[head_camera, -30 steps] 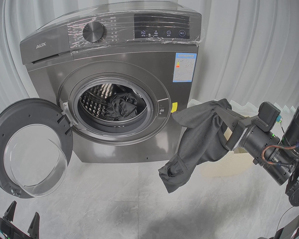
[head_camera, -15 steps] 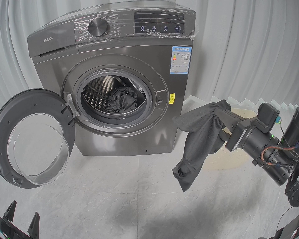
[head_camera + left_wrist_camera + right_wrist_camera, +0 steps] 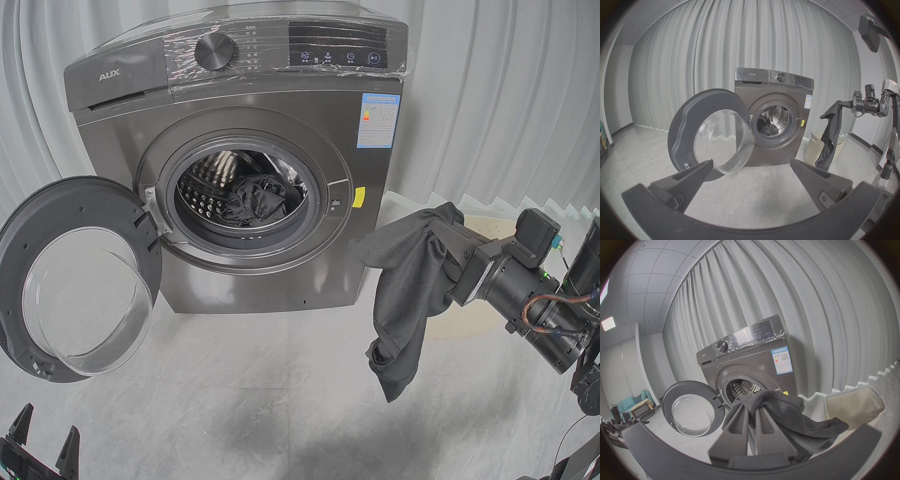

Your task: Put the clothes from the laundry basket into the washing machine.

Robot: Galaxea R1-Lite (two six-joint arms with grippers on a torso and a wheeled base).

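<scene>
Garment [image 3: 406, 281] tail swinging in under right gripper [image 3: 752, 408], which is clamping its top; long axis hanging near vertical, tail pointing floorward. Left gripper [image 3: 750, 162] gaping wide.

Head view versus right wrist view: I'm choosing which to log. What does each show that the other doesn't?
Head view: dark clothes already in the drum, the dark grey garment's hanging lower end. Right wrist view: the right gripper's fingers shut on that garment, a teal sofa. Both: grey front-loading washing machine with door open, cream perforated laundry basket.
</scene>
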